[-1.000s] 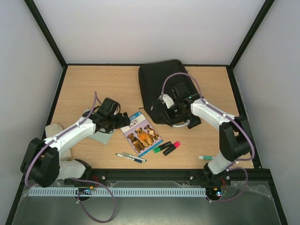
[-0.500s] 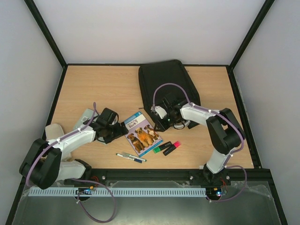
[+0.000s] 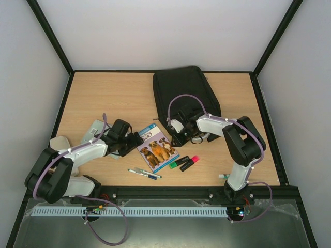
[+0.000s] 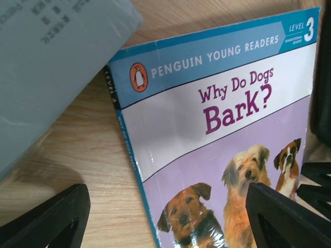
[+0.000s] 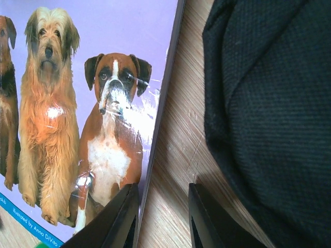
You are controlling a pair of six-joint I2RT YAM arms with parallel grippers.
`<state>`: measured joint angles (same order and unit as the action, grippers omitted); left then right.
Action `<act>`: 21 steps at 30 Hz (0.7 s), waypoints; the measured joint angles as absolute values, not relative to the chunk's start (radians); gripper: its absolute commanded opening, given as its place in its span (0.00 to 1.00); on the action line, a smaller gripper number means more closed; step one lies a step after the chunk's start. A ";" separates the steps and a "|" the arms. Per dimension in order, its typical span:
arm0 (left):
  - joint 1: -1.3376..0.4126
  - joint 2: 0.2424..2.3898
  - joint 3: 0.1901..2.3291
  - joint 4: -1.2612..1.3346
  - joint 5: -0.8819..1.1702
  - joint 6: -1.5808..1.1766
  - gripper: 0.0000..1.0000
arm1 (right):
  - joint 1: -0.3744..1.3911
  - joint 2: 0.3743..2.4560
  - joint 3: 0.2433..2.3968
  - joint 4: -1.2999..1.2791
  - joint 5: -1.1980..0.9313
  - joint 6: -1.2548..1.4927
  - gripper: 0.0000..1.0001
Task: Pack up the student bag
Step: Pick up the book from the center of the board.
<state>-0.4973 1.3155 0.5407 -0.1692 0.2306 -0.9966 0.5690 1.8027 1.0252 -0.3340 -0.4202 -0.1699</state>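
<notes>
Early in the packing, judging by the layout. At the back of the table (image 3: pixel 114 93), the student bag (image 3: pixel 186 93), flat, with no opening to be seen and nothing visibly inside. Outside it, on the wood: a dog reader book (image 3: pixel 158 147) just beside the bag's near-left corner, a green highlighter (image 3: pixel 178 162) and a pink highlighter (image 3: pixel 190 163) near the book's lower edge, a pen (image 3: pixel 145 173) nearer the front, a small marker (image 3: pixel 226 174) by the right base, a grey packet (image 3: pixel 95 129) under the left arm. Left tool (image 4: pixel 168 217) low over the book's spine edge, spread wide, holding nothing. Right tool (image 5: pixel 163 217) low at the book's right edge beside the bag, nearly closed with a thin gap, gripping nothing. Left to do: opening the bag, loading every item.
</notes>
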 measured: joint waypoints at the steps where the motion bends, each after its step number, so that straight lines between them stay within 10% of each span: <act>1: -0.497 1.320 0.540 -0.154 0.231 -1.005 0.85 | 0.569 1.803 1.025 -0.334 -0.419 -0.170 0.26; 21: -0.503 1.387 0.492 0.117 0.325 -1.056 0.61 | 0.575 1.857 1.079 -0.335 -0.434 -0.173 0.24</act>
